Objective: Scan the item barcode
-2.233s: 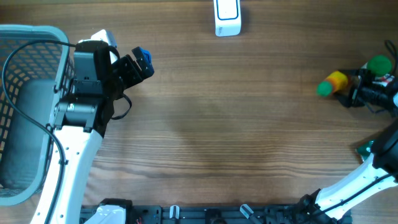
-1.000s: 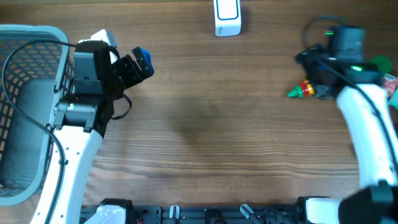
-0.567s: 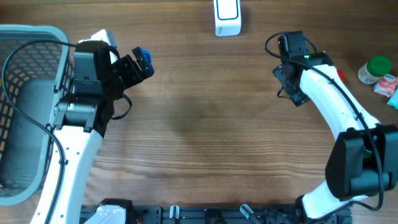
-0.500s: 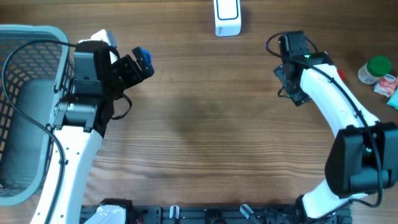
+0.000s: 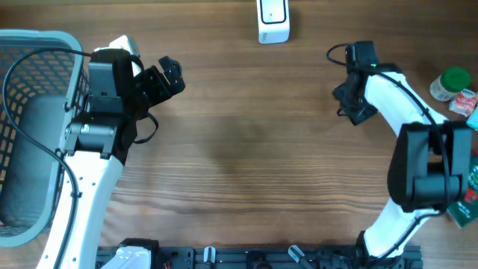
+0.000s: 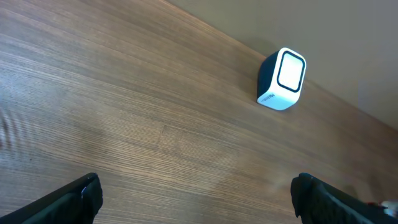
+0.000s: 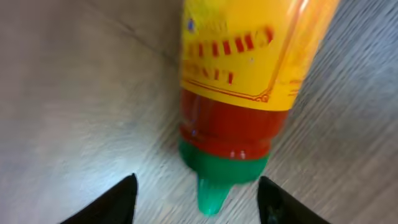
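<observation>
Two fingers [image 7: 124, 199] of the right gripper [image 7: 198, 186] stand apart, unclamped, straddling the sauce bottle [image 7: 249, 87] nozzle; its long axis runs straight ahead. Meanwhile the left gripper [image 6: 199, 193], spread and empty, sits farther off.

Overhead: bright, even light; only faint, soft shadows on the tabletop [image 5: 246, 164]. Left wrist: sharp focus, pale sheen on the scanner [image 6: 283, 79] face, slight smear at the left edge. Right wrist: sauce bottle [image 7: 249, 50] blurred, its label unreadable; the wood is washed pale at left.
</observation>
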Robot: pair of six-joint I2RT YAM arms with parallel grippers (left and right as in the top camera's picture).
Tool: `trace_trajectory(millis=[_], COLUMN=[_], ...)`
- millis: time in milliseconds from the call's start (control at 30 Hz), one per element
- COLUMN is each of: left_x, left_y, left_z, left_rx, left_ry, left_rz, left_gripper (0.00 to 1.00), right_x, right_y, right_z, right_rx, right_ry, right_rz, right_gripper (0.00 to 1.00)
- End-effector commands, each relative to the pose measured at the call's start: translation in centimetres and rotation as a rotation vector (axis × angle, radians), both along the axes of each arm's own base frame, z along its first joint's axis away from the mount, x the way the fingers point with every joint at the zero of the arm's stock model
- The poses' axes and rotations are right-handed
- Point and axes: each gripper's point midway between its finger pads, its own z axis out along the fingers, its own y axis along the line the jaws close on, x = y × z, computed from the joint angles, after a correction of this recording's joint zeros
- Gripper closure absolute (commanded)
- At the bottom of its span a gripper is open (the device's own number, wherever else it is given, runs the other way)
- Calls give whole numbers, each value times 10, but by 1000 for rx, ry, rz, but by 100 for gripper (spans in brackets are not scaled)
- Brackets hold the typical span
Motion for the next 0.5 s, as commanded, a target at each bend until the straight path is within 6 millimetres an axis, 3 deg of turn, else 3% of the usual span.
trace_trajectory(millis=[0, 300, 467], left_x=[1, 1, 1], left_y=[4, 4, 4], left_z=[1, 1, 1], left_rx=[20, 20, 20], left_ry=[-8, -8, -8], left_rz=[2, 2, 1], left_gripper=[0, 0, 0], right_x=[-12, -15, -11], right_y=[6, -8, -15], right_z=[-37, -41, -17], right_rx=[30, -15, 105], right_ry=[103, 121, 94], right_rz=[7, -23, -71], right_gripper=[46, 70, 83])
